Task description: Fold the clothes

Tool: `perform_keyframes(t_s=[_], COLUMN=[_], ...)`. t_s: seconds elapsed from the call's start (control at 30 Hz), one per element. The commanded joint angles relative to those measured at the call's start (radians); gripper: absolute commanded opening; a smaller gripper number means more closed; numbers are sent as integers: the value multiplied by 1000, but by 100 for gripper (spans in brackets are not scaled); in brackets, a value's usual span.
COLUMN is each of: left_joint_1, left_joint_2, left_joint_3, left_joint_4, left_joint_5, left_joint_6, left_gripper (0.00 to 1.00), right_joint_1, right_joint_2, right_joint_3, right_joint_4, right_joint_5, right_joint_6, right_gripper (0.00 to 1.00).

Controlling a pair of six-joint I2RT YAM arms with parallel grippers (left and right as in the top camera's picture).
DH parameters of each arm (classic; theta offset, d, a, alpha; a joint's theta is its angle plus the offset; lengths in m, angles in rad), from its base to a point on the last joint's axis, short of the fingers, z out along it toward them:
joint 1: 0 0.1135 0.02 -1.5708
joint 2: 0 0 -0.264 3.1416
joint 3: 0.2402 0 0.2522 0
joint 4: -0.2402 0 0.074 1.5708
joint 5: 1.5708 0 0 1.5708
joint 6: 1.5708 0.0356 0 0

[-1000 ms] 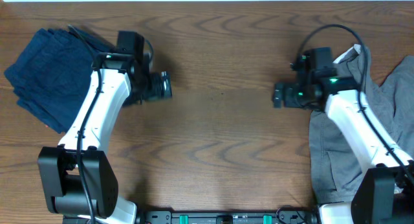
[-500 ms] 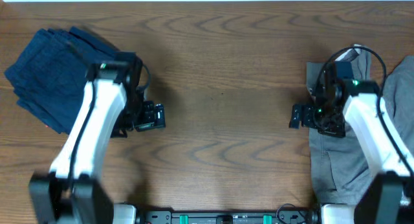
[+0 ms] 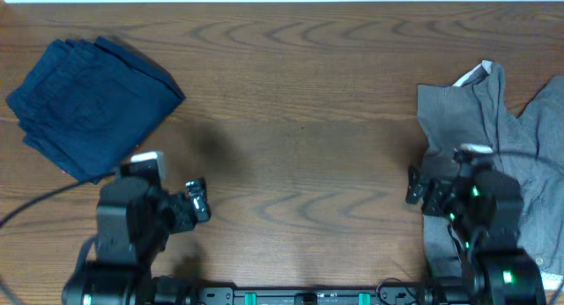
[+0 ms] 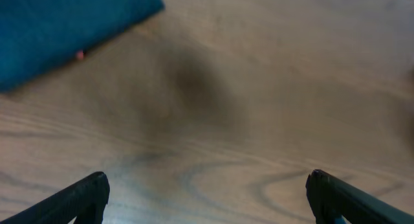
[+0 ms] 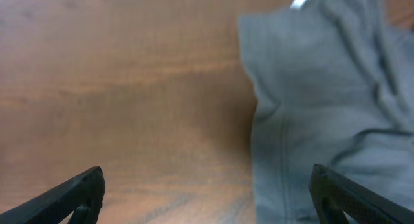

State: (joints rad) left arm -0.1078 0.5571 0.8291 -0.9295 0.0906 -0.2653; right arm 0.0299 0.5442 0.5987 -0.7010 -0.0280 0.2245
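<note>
The navy blue clothes (image 3: 92,107) sit at the far left of the table (image 3: 300,102), and they look finished: a flat, squared-off stack with layered edges showing along its left side. Over on the right it's another story. The light grey shorts (image 3: 480,133) lie rumpled and bunched, with a whitish strip of lining (image 3: 474,74) poking out at the top edge. The fabric runs down to the front of the table and off toward the right border. Whether that grey spread is one garment or more, I can't tell from here.

Now the arms. The left gripper (image 3: 196,202) hangs high near the front edge, well apart from the navy stack, its jaws spread wide. The left wrist view shows both fingertips (image 4: 84,195) out at the frame's corners with nothing but bare wood between them. The right gripper (image 3: 416,186) is just beside the grey shorts' left edge, also spread wide and carrying nothing. Its wrist camera looks across wood, with the grey hem off to the right side.

So, my read: roughly half done. The navy pile is folded and parked, while the grey hasn't been folded at all. What's left is spreading that grey fabric flat toward the middle of the table, folding it and setting it aside — and the right arm looks best placed to start.
</note>
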Motion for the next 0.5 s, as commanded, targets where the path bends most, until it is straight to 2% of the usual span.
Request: perform_keyframes(t_s=[0.0, 0.13, 0.47], left_joint_1=[-4, -4, -4], left_joint_2=[-80, -129, -129], left_joint_3=[-10, -10, -10], left_joint_4=[8, 4, 2], left_joint_5=[-24, -24, -24], left_joint_6=[-13, -13, -14], left_gripper=[98, 98, 98], right_joint_1=[6, 6, 6], right_joint_2=[-103, -161, -159], right_joint_3=[-15, -15, -15], right_joint_4=[-11, -26, -120], right_joint_5=[50, 50, 50], right_joint_6=[14, 14, 14], right_gripper=[99, 99, 99])
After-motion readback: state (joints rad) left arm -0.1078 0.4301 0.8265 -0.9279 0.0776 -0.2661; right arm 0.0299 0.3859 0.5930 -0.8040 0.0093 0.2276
